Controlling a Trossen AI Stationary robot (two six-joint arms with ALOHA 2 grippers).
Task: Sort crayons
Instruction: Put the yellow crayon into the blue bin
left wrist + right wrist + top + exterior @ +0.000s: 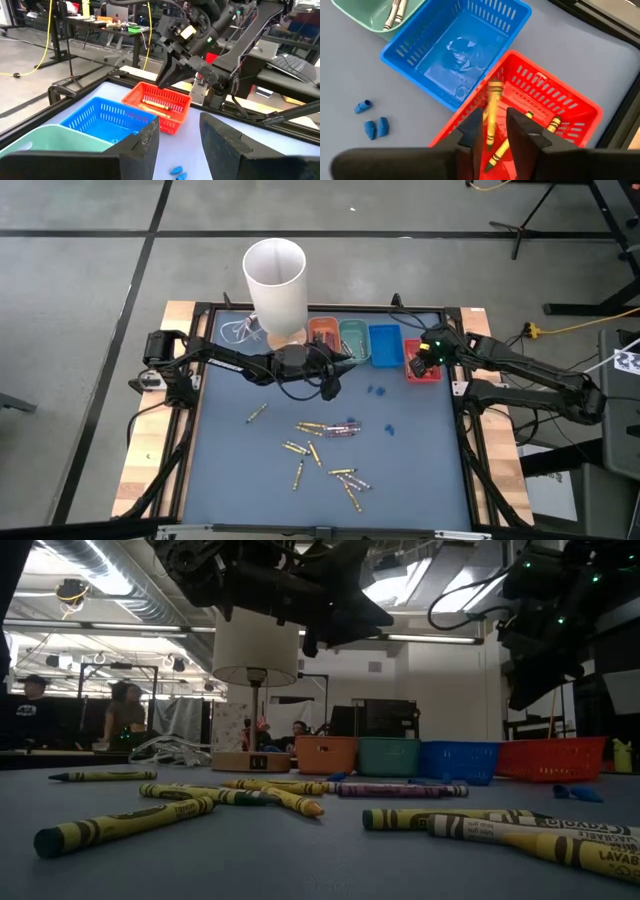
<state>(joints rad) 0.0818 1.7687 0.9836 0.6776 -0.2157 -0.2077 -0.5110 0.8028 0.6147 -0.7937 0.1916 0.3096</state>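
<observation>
i have the right end effector [494,131] over the red basket [560,100], fingers parted around a yellow crayon [492,112] so it drops with the yellows. the left end effector [177,135] waits open near the far baskets. more crayons [320,450] lie mid-table.

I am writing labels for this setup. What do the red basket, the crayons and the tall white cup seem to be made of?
Red basket: likely moulded plastic, slightly glossy; thin slotted walls.
Crayons: probably wax sticks in matte paper wrappers; printed labels show on the yellow ones.
Tall white cup: smooth, matte, thin-rimmed; paper or plastic, cannot tell which.
</observation>
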